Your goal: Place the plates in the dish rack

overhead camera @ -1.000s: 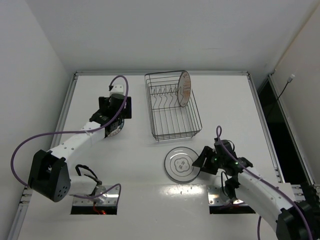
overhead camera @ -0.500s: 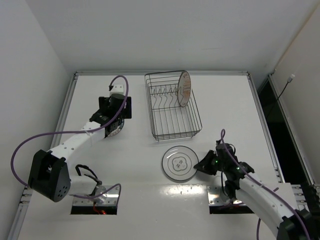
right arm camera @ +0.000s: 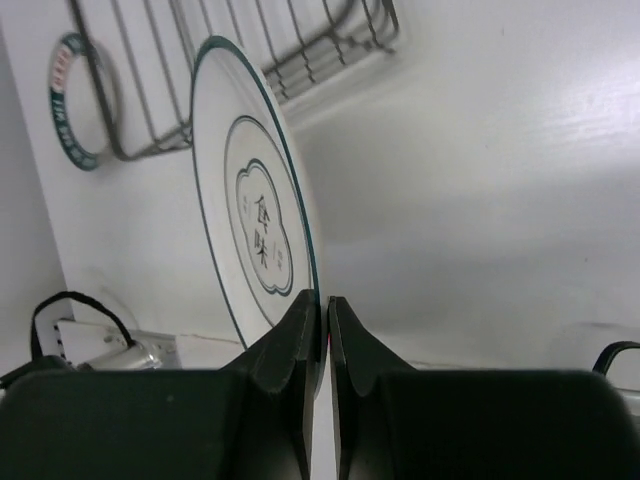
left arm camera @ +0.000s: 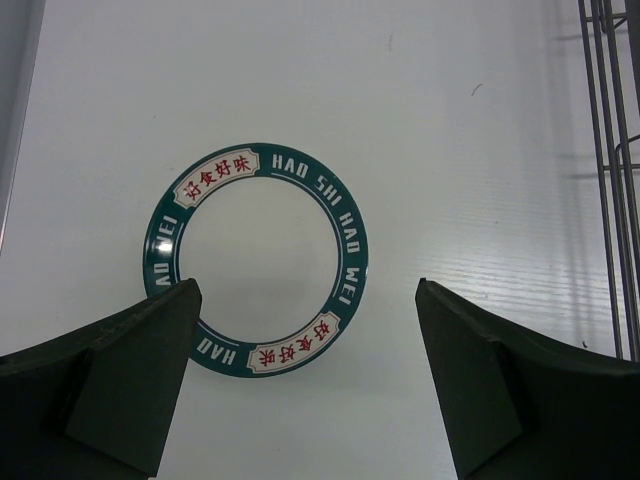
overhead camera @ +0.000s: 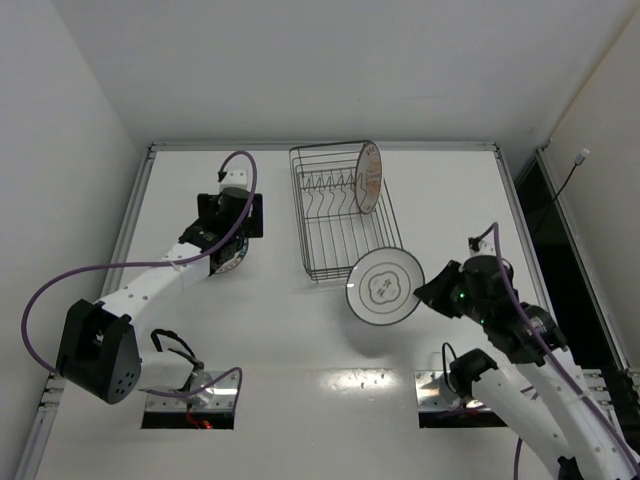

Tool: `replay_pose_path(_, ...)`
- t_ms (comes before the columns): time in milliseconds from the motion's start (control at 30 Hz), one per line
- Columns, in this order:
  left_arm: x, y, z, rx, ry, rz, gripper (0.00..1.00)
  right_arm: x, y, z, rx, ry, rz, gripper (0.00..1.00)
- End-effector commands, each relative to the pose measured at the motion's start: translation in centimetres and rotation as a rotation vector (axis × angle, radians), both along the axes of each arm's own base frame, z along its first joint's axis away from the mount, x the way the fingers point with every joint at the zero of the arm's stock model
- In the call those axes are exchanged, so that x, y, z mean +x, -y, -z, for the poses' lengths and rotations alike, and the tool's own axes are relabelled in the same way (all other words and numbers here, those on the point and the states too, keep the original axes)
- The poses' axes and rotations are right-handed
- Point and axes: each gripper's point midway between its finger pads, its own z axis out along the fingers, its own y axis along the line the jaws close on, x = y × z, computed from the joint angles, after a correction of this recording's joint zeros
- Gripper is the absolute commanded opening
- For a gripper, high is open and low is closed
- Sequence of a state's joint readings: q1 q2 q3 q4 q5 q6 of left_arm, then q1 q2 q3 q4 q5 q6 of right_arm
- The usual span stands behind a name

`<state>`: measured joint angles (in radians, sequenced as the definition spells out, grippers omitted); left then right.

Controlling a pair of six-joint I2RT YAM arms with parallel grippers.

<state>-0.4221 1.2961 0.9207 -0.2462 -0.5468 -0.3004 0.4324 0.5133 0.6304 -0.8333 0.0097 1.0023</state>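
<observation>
My right gripper [overhead camera: 428, 290] [right arm camera: 323, 300] is shut on the rim of the grey-ringed plate [overhead camera: 385, 286] [right arm camera: 255, 230]. It holds the plate tilted in the air by the near right corner of the dish rack [overhead camera: 345, 215] [right arm camera: 300, 50]. An orange-patterned plate [overhead camera: 368, 177] stands upright among the tines at the rack's far right. The dark-rimmed plate [left arm camera: 300, 165] [overhead camera: 228, 262] [right arm camera: 72, 100] lies flat on the table left of the rack. Above its near edge my left gripper [overhead camera: 232, 225] [left arm camera: 305, 288] hangs open, with nothing between its fingers.
The rack's wire side [left arm camera: 610, 150] runs along the right edge of the left wrist view. Purple cables loop from both arms. Two cut-outs [overhead camera: 190, 408] [overhead camera: 450, 400] sit at the table's near edge. A dark gap [overhead camera: 545, 230] runs beyond the right rim.
My right gripper shut on the grey-ringed plate's rim, lifted it off the table and carried it up toward the rack, tilting it. The left arm has not moved.
</observation>
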Motion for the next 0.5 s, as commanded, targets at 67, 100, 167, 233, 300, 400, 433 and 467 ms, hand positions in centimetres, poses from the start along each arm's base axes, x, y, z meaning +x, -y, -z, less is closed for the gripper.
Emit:
replay_pose_path(67,0.6,0.1,-2.0,-0.017,0.054,-0.008,0.87,5.6,2.1,-10.7,-0.153,0.272,0.101,0.00)
replay_pose_path(100,0.6,0.1,-2.0,-0.017,0.054,-0.008,0.87,7.2,2.7,-12.2,-0.206,0.328,0.121,0.00)
replay_pose_path(167,0.6,0.1,-2.0,-0.017,0.054,-0.008,0.87,9.7,2.5,-16.0,-0.240,0.405,0.148,0.00)
replay_pose_path(233,0.6,0.1,-2.0,-0.017,0.054,-0.008,0.87,13.3,0.9,-16.4,-0.329,0.411,0.122,0.00)
replay_pose_path(300,0.6,-0.1,-2.0,-0.013,0.056,-0.015,0.87,17.5,-0.1,-18.1,-0.404,0.450,0.151,0.00)
replay_pose_path(400,0.6,-0.1,-2.0,-0.012,0.056,-0.016,0.87,21.6,-0.5,-19.8,-0.530,0.478,0.183,0.00)
replay_pose_path(433,0.6,-0.1,-2.0,-0.012,0.056,-0.016,0.87,23.9,-1.4,-19.7,-0.592,0.469,0.182,0.00)
replay_pose_path(467,0.6,-0.1,-2.0,-0.012,0.056,-0.016,0.87,25.0,-1.7,-19.6,-0.619,0.466,0.183,0.00)
